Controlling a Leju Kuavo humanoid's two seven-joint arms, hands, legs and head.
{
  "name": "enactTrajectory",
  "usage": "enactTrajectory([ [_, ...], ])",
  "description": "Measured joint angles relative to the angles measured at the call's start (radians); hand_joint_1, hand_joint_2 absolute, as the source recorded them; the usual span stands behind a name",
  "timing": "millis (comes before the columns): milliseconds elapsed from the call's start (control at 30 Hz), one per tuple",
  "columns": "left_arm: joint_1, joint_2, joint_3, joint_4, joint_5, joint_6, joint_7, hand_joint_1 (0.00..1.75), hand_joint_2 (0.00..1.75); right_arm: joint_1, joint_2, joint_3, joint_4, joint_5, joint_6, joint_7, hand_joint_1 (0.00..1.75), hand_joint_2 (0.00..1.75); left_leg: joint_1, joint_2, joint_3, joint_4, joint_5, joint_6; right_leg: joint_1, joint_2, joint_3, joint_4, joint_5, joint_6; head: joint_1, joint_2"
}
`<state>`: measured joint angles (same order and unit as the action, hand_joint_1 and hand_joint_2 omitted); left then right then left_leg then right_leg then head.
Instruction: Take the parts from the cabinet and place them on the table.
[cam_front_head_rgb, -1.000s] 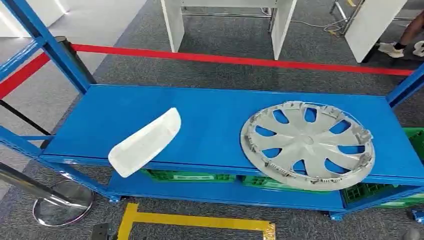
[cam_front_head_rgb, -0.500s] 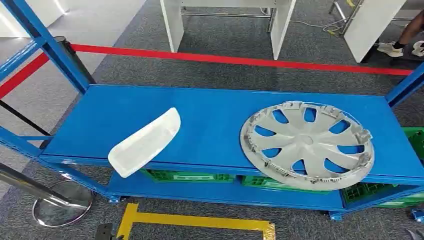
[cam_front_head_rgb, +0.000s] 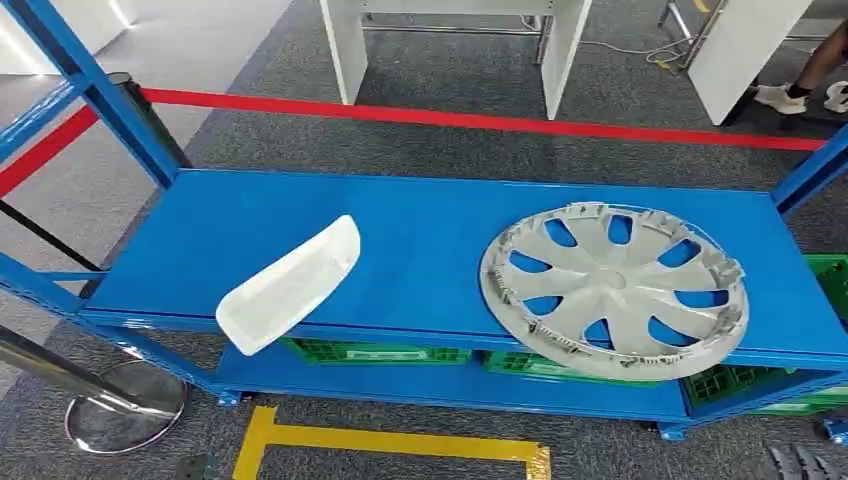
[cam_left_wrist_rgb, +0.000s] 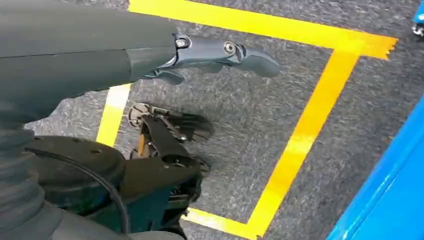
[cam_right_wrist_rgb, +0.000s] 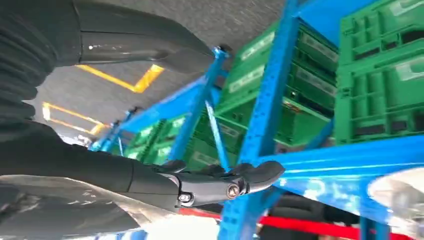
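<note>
Nothing is taken yet: the silver wheel cover (cam_front_head_rgb: 614, 290) lies right of centre and the white plastic panel (cam_front_head_rgb: 291, 284) lower left, both on the blue cabinet shelf (cam_front_head_rgb: 420, 240). The left hand (cam_left_wrist_rgb: 220, 52) and right hand (cam_right_wrist_rgb: 220, 185) hold nothing, fingers extended.

On the blue shelf (cam_front_head_rgb: 430, 240) lie two parts: one silver hubcap (cam_front_head_rgb: 614, 288) on the right and one white plastic cover (cam_front_head_rgb: 291, 284) on the left, well apart. Below sit green crates (cam_front_head_rgb: 378, 352), at least three, partly hidden. One red barrier tape (cam_front_head_rgb: 480, 121) runs across the far floor, and one yellow tape outline (cam_front_head_rgb: 390, 442) lies near.
</note>
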<state>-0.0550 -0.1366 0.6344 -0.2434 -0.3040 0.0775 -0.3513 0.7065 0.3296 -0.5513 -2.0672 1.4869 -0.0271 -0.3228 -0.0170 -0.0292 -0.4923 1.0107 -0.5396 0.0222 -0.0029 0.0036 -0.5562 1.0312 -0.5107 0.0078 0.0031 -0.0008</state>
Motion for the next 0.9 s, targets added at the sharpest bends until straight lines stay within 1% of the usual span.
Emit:
enactTrajectory([
  [33,0.001,0.004,0.003,0.001,0.0,-0.005,0.0,0.0,1.75,-0.006,-0.004,0.014,0.002,0.015,0.0,0.02,0.0,1.75,0.0,0.0,0.0,0.0,0.0,0.0,0.0,0.0,0.0,0.0,0.0,0.0,0.001,0.0],
  [100,0.003,0.011,0.017,0.002,0.0,-0.012,0.002,0.0,1.75,-0.011,-0.031,0.055,0.006,0.032,0.0,0.088,0.0,1.75,0.0,0.0,0.0,0.0,0.0,0.0,0.0,0.0,0.0,0.0,0.0,0.0,0.0,0.0],
  [167,0.004,0.017,0.022,0.003,0.0,-0.015,0.003,0.0,1.75,-0.007,-0.085,0.118,0.007,0.029,-0.001,0.206,0.0,1.75,0.0,0.0,0.0,0.0,0.0,0.0,0.0,0.0,0.0,0.0,0.0,0.0,0.0,0.0],
  [200,0.005,0.019,0.026,0.003,-0.001,-0.015,0.003,0.0,1.75,-0.006,-0.12,0.155,0.006,0.018,-0.001,0.279,0.0,1.75,0.0,0.0,0.0,0.0,0.0,0.0,0.0,0.0,0.001,0.0,0.0,0.0,0.0,0.0],
  [267,0.004,0.021,0.034,0.003,-0.013,-0.016,0.004,0.0,1.75,0.003,-0.217,0.24,0.001,-0.018,-0.001,0.438,0.0,1.75,-0.001,0.0,0.0,0.0,0.0,0.0,-0.001,0.0,0.001,0.0,0.0,0.0,0.0,0.0],
  [300,0.003,0.021,0.037,0.003,-0.024,-0.016,0.008,0.0,1.75,0.01,-0.275,0.291,-0.004,-0.042,-0.003,0.533,0.0,1.75,-0.001,0.0,0.0,0.0,0.0,0.0,-0.001,0.0,0.001,0.0,0.0,0.0,0.0,0.0],
  [333,0.003,0.022,0.039,0.003,-0.034,-0.014,0.01,0.0,1.75,0.015,-0.326,0.333,-0.008,-0.062,-0.008,0.605,0.0,1.75,-0.002,0.0,0.0,0.0,0.0,0.0,-0.001,0.0,0.001,0.0,0.0,0.0,0.0,0.0],
  [367,0.002,0.022,0.04,0.003,-0.042,-0.01,0.012,0.0,1.75,0.022,-0.386,0.376,-0.01,-0.077,-0.014,0.661,0.0,1.75,-0.002,0.0,0.0,0.0,0.0,0.0,-0.002,0.0,0.0,-0.001,0.0,0.0,0.0,0.0],
  [400,0.002,0.022,0.04,0.003,-0.043,-0.008,0.012,0.0,1.75,0.029,-0.424,0.41,-0.012,-0.085,-0.018,0.678,0.0,1.75,-0.003,0.0,0.0,0.001,0.0,0.0,-0.002,0.0,0.0,-0.001,0.0,0.0,0.0,0.0],
  [433,0.001,0.022,0.041,0.003,-0.045,-0.007,0.012,0.0,1.75,0.034,-0.446,0.429,-0.013,-0.087,-0.019,0.683,0.0,1.75,-0.003,0.0,0.0,0.001,0.0,0.0,-0.002,0.0,0.0,-0.001,0.0,0.0,0.0,0.0],
  [467,0.001,0.022,0.041,0.003,-0.046,-0.006,0.013,0.0,1.75,0.038,-0.481,0.456,-0.013,-0.088,-0.02,0.691,0.0,1.75,-0.003,0.0,0.0,0.001,0.0,0.001,-0.002,0.0,0.0,-0.001,0.0,0.001,0.0,0.0],
  [500,-0.001,0.021,0.041,0.003,-0.055,-0.004,0.014,0.0,1.75,0.043,-0.508,0.475,-0.015,-0.088,-0.027,0.711,0.0,1.75,-0.003,0.0,0.0,0.001,-0.001,0.001,-0.003,0.0,0.0,-0.001,0.0,0.001,0.0,0.0],
  [533,-0.002,0.021,0.041,0.003,-0.067,0.002,0.016,0.0,1.75,0.053,-0.527,0.489,-0.019,-0.088,-0.041,0.743,0.0,1.75,-0.003,0.0,0.0,0.001,-0.001,0.001,-0.003,-0.001,-0.001,-0.001,0.0,0.001,0.0,0.0],
  [567,-0.005,0.017,0.04,0.003,-0.089,0.015,0.022,0.0,1.75,0.072,-0.56,0.501,-0.029,-0.088,-0.072,0.796,0.0,1.75,-0.003,-0.001,0.0,0.001,-0.001,0.001,-0.003,-0.001,-0.001,-0.001,0.0,0.001,-0.001,0.0],
  [600,-0.008,0.013,0.039,0.003,-0.105,0.029,0.027,0.0,1.75,0.097,-0.588,0.503,-0.041,-0.084,-0.102,0.832,0.0,1.75,-0.003,-0.001,0.0,0.001,-0.001,0.001,-0.003,-0.001,-0.001,-0.001,0.0,0.001,0.0,0.0],
  [633,-0.013,0.005,0.037,0.003,-0.116,0.042,0.034,0.0,1.75,0.119,-0.614,0.503,-0.053,-0.079,-0.13,0.855,0.0,1.75,-0.003,-0.001,0.0,0.001,-0.001,0.001,-0.003,-0.001,0.0,-0.001,0.0,0.001,0.0,0.0],
  [700,-0.022,-0.006,0.037,0.003,-0.126,0.054,0.039,0.0,1.75,0.15,-0.65,0.502,-0.07,-0.075,-0.151,0.864,0.0,1.75,-0.003,0.0,0.0,0.001,-0.001,0.001,-0.003,0.001,0.0,-0.001,0.0,0.001,0.0,0.0],
  [767,-0.031,-0.014,0.036,0.003,-0.127,0.055,0.041,0.0,1.75,0.17,-0.671,0.505,-0.08,-0.074,-0.153,0.865,0.0,1.75,-0.003,0.001,0.0,0.001,-0.001,0.001,-0.003,0.001,0.0,-0.001,0.0,0.002,0.0,0.0],
  [800,-0.034,-0.017,0.034,0.003,-0.131,0.061,0.041,0.0,1.75,0.175,-0.681,0.508,-0.085,-0.068,-0.168,0.857,0.0,1.75,-0.003,0.001,0.0,0.001,-0.001,0.001,-0.003,0.001,0.0,-0.001,0.001,0.002,0.0,0.0],
  [833,-0.035,-0.019,0.032,0.003,-0.14,0.076,0.037,0.0,1.75,0.175,-0.683,0.508,-0.085,-0.054,-0.201,0.839,0.0,1.75,-0.003,0.001,0.0,0.001,-0.001,0.001,-0.003,0.002,0.0,-0.001,0.001,0.002,0.001,0.0],
  [867,-0.038,-0.023,0.027,0.003,-0.15,0.102,0.033,0.0,1.75,0.175,-0.683,0.504,-0.085,-0.034,-0.265,0.81,0.0,1.75,-0.003,0.002,0.001,0.001,-0.001,0.001,-0.003,0.002,-0.001,-0.001,0.001,0.002,0.0,0.0],
  [900,-0.041,-0.025,0.023,0.003,-0.155,0.122,0.032,0.0,1.75,0.173,-0.683,0.498,-0.085,-0.015,-0.314,0.779,0.0,1.75,-0.003,0.002,0.001,0.001,-0.001,0.001,-0.003,0.002,0.0,-0.001,0.001,0.002,0.0,0.0],
])
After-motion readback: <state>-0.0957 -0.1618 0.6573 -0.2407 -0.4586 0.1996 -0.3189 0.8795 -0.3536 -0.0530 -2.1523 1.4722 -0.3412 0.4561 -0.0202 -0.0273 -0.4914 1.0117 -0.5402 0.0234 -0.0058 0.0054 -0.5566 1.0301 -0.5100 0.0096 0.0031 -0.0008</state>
